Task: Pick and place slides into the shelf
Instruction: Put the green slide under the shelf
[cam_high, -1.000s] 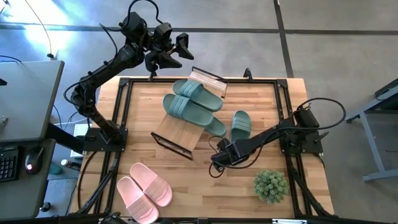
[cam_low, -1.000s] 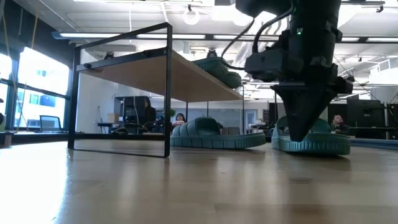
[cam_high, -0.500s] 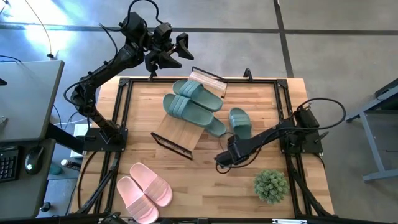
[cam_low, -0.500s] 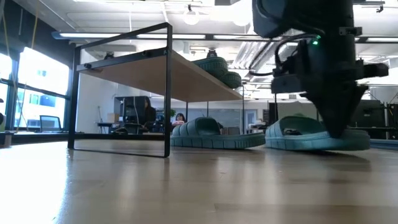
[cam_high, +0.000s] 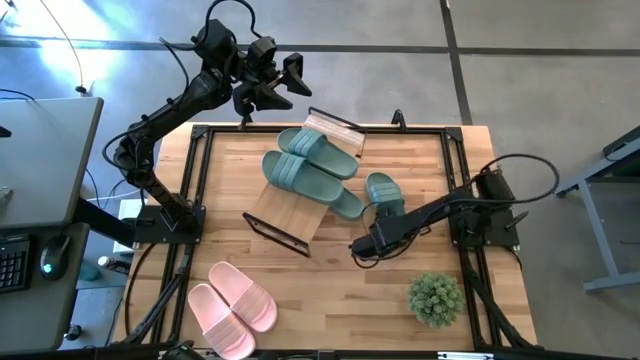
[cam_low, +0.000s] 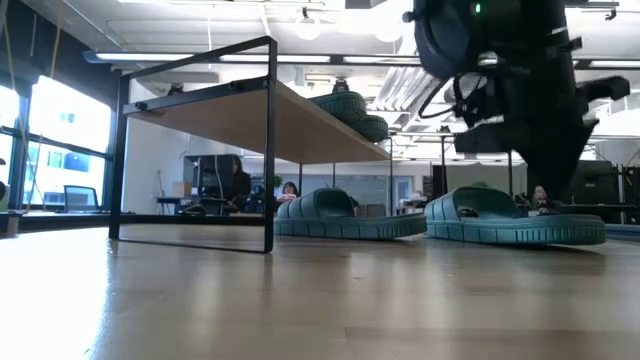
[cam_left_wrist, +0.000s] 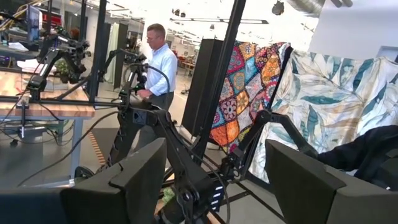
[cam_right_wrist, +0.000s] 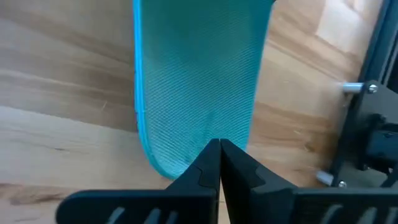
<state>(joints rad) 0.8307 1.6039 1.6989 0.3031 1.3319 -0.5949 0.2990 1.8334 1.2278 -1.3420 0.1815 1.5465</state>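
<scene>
A loose green slide (cam_high: 383, 190) lies on the table right of the shelf (cam_high: 285, 210), sole down. My right gripper (cam_high: 372, 242) is shut and slants down at the slide's heel end. Two green slides (cam_high: 305, 160) rest on the shelf's plank top. Another green slide (cam_high: 347, 205) lies on the table under the shelf's right side. A pink pair (cam_high: 232, 305) lies near the front left. My left gripper (cam_high: 297, 78) waits open, raised above the table's far left corner. My right gripper (cam_right_wrist: 219, 146) has its shut fingertips over the heel end of the slide's footbed (cam_right_wrist: 186, 152). It comes from above and the near side, slanting down. The fingers cover the spot, so I cannot tell whether they touch. The slide (cam_low: 510, 222) lies flat on the table.
A small potted plant (cam_high: 435, 297) stands near the front right corner, close to my right arm. The black frame rail (cam_right_wrist: 367, 118) runs along the table's right edge. Bare wood lies between the shelf and the pink pair.
My right gripper has gone a little toward the table's right edge and tipped, staying shut. The loose green slide has turned about on the table: its heel has swung toward the right edge and its toe toward the shelf, so the low view now shows its side.
</scene>
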